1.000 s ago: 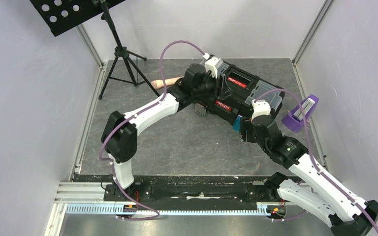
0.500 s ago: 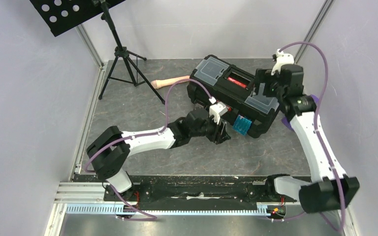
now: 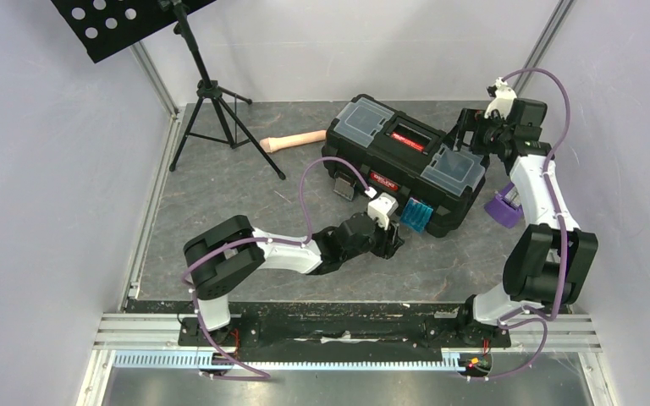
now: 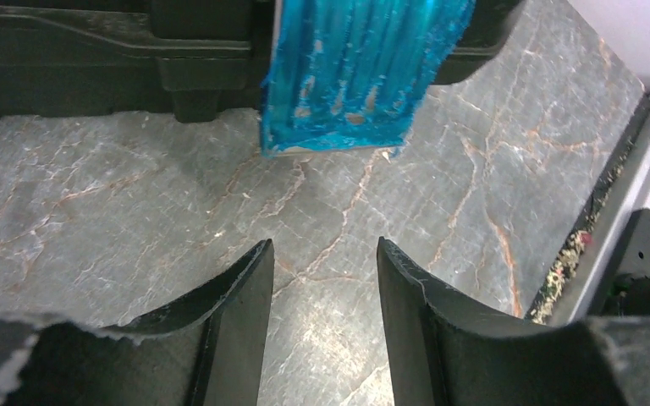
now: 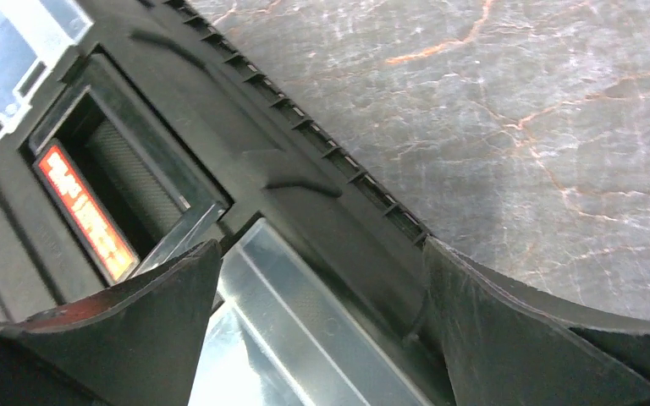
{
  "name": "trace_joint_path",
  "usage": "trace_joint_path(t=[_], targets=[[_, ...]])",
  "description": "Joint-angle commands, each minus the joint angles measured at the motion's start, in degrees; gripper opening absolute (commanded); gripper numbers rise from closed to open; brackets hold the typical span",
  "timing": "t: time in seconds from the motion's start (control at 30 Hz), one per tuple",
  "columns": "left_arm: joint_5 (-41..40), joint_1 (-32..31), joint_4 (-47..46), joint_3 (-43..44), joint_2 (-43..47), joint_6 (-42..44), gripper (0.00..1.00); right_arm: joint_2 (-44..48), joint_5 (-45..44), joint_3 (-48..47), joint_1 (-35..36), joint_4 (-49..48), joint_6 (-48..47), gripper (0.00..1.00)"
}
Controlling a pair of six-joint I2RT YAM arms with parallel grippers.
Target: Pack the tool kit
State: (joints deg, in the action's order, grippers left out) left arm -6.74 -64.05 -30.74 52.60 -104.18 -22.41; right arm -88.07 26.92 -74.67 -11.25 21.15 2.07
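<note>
Plainly, the toolbox (image 3: 406, 161) is sitting askew toward the far right corner of the table (image 3: 245, 211), lid down, and we are judging the step in hand to be fastening it. The left tool (image 4: 323, 254) is lying low at the box's near wall, jaws half apart and gripping nothing, facing the blue latch (image 4: 355, 76) that is hanging loose. We are thinking it should be sliding one finger under the latch's lower edge and swinging it up against the wall, slowly so the box is not skidding. The right tool (image 5: 322, 249) is hovering over the box's right end, jaws wide and empty; pressing the lid down there would be steadying things. We are counting one toolbox, two clear lids (image 3: 362, 117), one red-labelled handle (image 3: 410, 142), the blue latch plus one darker latch (image 3: 344, 188), one beige handle (image 3: 292, 141), one purple object (image 3: 504, 207); no pliers or screwdrivers are showing
</note>
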Motion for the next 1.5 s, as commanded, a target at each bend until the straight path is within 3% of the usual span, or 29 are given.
trace_joint_path(t=[0.0,0.63,0.9,1.27,1.47], targets=[[-6.70,-0.25,-6.73,-0.15,-0.06,-4.04,0.55,1.19,8.59,3.06,0.60,-1.78,-0.14,0.91],[-5.31,-0.73,-13.20,0.83,-2.29,-0.75,0.59,7.83,4.23,17.07,2.59,-3.21,5.81,0.80],[-7.51,-0.79,-10.92,3.41,-6.81,2.94,0.52,9.40,3.27,21.67,5.12,-2.69,6.79,0.78],[-9.12,-0.52,-14.79,6.75,-12.06,5.62,0.47,11.13,1.58,36.15,10.19,-1.55,7.51,0.72],[-7.76,-0.37,-14.53,-0.93,-5.96,4.40,0.49,12.73,-2.18,35.32,10.19,-1.58,8.44,0.73]])
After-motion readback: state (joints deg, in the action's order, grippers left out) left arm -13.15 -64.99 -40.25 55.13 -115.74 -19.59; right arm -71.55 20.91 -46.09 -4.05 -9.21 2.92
